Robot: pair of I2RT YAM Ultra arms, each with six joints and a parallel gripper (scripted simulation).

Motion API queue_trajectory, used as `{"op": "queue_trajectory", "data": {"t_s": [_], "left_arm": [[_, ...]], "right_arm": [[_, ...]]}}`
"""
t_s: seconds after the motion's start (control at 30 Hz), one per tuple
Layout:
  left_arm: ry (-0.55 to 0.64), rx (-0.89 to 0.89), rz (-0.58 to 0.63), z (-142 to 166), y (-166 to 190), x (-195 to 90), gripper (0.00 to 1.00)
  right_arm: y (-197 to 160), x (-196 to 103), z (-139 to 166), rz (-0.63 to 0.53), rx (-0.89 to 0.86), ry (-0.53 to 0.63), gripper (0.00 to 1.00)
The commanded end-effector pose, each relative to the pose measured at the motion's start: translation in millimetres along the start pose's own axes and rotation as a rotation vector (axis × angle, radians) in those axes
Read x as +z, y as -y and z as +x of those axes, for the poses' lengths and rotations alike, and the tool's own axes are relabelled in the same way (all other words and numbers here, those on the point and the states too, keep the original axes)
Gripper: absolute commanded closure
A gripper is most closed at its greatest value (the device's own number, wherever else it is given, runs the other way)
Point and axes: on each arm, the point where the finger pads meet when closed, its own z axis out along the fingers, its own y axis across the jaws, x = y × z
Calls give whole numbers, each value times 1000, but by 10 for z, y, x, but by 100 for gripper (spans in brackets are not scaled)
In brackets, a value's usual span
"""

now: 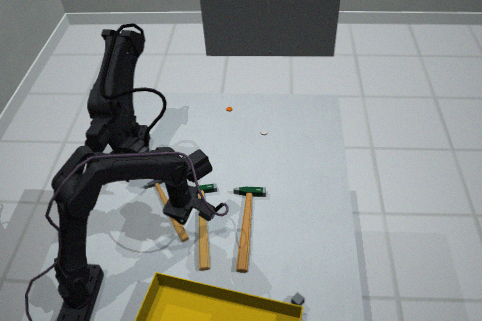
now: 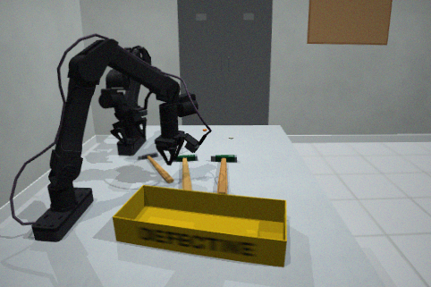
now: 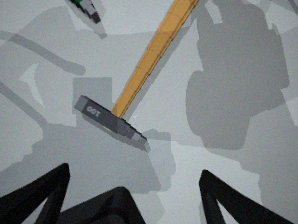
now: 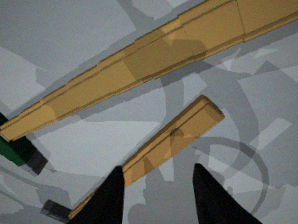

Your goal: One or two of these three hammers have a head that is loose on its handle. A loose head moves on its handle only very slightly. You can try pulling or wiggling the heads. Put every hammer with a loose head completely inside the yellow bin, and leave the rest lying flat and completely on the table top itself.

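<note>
Jaws are wide open on the left gripper (image 2: 130, 139) (image 3: 135, 170), partly open on the right gripper (image 1: 197, 215) (image 2: 170, 162) (image 4: 160, 167), both empty, and no hammers (image 1: 245, 231) (image 2: 223, 175) (image 3: 150, 62) (image 4: 165, 145) are binned.

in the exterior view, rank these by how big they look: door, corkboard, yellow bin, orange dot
1. door
2. yellow bin
3. corkboard
4. orange dot

The bin is nearest the camera, which enlarges it.
</note>
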Motion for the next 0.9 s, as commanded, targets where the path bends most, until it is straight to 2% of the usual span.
{"op": "queue_trajectory", "data": {"t_s": [0.0, 0.2, 0.47, 0.6, 0.87], "left_arm": [[-1, 193, 170, -215, 137, -478, 0], [43, 327, 271, -277, 181, -664, 0], [115, 427, 347, -358, 201, -903, 0], [132, 442, 358, -380, 193, -951, 0], [222, 410, 339, -571, -11, -1120, 0]], "right_arm": [[-180, -37, -34, -48, -170, 0, 59], [-259, -21, -49, -68, -343, 1, 59], [-361, 3, -71, -93, -557, 6, 59], [-384, 8, -75, -99, -608, 8, 59], [-503, 34, -98, -130, -869, 23, 59]]}}
